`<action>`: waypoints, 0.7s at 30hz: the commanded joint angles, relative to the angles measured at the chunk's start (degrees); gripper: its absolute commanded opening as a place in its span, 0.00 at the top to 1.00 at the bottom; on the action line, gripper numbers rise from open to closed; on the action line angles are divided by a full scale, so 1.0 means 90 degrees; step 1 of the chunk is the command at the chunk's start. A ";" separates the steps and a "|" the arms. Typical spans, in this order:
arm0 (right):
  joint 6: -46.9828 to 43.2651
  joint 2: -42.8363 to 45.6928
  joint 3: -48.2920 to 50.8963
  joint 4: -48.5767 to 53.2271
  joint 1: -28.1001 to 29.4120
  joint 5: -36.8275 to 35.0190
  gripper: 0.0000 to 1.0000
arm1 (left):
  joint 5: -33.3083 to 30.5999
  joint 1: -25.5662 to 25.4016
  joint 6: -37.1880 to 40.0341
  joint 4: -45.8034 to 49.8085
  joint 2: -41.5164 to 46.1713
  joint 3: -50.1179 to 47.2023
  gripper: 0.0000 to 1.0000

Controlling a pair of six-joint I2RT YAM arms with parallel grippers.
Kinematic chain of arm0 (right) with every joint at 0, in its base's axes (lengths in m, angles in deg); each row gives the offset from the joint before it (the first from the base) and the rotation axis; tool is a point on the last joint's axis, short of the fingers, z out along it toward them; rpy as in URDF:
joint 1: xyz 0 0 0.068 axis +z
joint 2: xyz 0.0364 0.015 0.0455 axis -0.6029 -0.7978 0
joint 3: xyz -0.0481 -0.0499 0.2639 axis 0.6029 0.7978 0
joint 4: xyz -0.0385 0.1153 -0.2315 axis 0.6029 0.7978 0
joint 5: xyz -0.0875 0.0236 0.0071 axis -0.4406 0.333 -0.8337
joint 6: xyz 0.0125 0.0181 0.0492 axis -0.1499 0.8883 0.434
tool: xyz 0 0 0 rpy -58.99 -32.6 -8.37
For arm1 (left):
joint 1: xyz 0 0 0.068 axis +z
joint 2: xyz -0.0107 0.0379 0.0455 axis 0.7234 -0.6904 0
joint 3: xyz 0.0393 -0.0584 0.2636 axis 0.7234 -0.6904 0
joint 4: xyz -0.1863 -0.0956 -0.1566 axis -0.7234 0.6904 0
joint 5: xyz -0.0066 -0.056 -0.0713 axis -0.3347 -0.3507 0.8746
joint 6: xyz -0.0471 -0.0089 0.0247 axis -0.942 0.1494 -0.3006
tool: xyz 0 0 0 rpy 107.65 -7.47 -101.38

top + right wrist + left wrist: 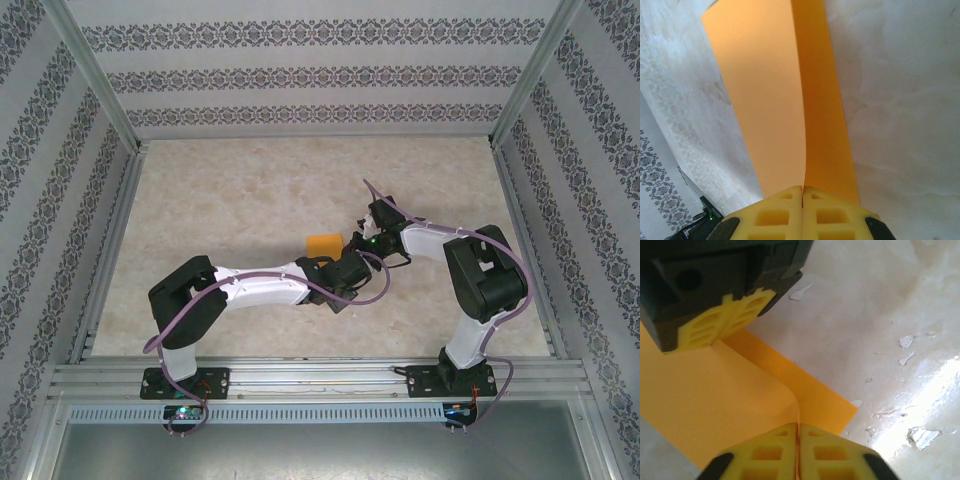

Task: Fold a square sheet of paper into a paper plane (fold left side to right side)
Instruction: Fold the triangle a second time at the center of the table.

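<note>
The square sheet of paper [323, 243] is bright orange and lies at the table's middle, just beyond both grippers. In the left wrist view the sheet of paper [715, 400] has one flap curling up from a flat lower layer. My left gripper [798, 427] is shut on that flap's edge, and the right gripper's yellow fingers [725, 322] press at the far side. In the right wrist view my right gripper [802, 190] is shut on the raised edge of the sheet of paper [765, 90]. Seen from above, the left gripper [347, 260] and right gripper [363, 241] meet at the sheet's right side. No paper plane shape shows.
The beige table [230, 200] has chipped white flakes [907, 342] to the right of the sheet. Patterned walls [300, 75] and aluminium posts close in the back and sides. A metal rail [320, 375] runs along the near edge by the arm bases.
</note>
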 commanded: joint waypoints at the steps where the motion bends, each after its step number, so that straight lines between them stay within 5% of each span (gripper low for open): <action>1: 0.0049 0.0151 -0.0179 0.0155 -0.0064 -0.0026 1.00 | 0.0036 0.0016 -0.0184 0.0149 0.0062 -0.0014 0.97; 5: -0.0042 0.0310 -0.0233 0.0150 -0.0091 -0.0064 0.96 | 0.0332 0.0166 -0.0482 -0.0018 0.0261 -0.0179 1.00; 14: -0.0276 0.1227 0.0118 0.0070 -0.0547 -0.0437 0.65 | 0.2088 0.0821 -0.1284 -0.0856 0.0734 -0.0814 1.00; 21: -0.0508 0.1889 0.0856 0.0036 -0.0784 -0.0312 0.70 | 0.3785 0.1606 -0.2523 -0.2547 0.0935 -0.1672 1.00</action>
